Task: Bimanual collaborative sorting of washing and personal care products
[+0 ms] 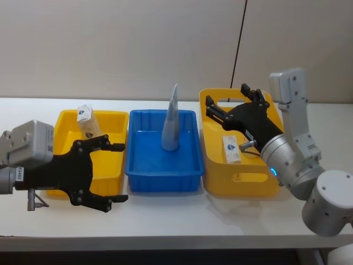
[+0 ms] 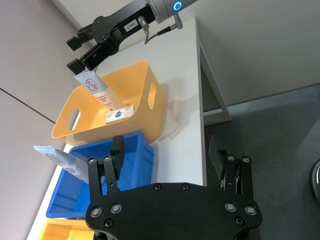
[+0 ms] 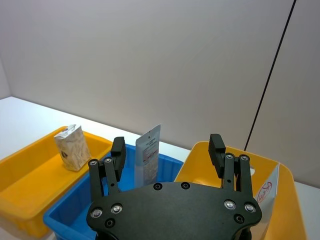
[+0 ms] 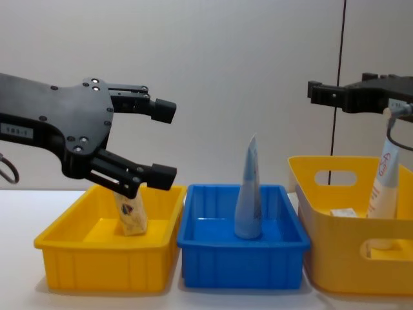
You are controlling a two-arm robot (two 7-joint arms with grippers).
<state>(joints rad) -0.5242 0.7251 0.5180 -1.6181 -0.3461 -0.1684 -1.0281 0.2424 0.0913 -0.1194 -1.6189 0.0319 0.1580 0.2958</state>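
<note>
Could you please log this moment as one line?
left gripper: open, over left yellow bin | right gripper: open, above white tube

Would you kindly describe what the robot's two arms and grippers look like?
Both arms are silver-grey with rounded joints. The right arm carries a glowing blue ring near the wrist. The left gripper and right gripper are matte black, with flat bolted palm plates and two jointed fingers. A small white label sits by the left wrist.

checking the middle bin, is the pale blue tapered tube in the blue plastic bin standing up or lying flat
Upright. The pale blue tapered tube stands in the blue plastic bin on its wide end, narrow flat end pointing up, leaning slightly.
</note>
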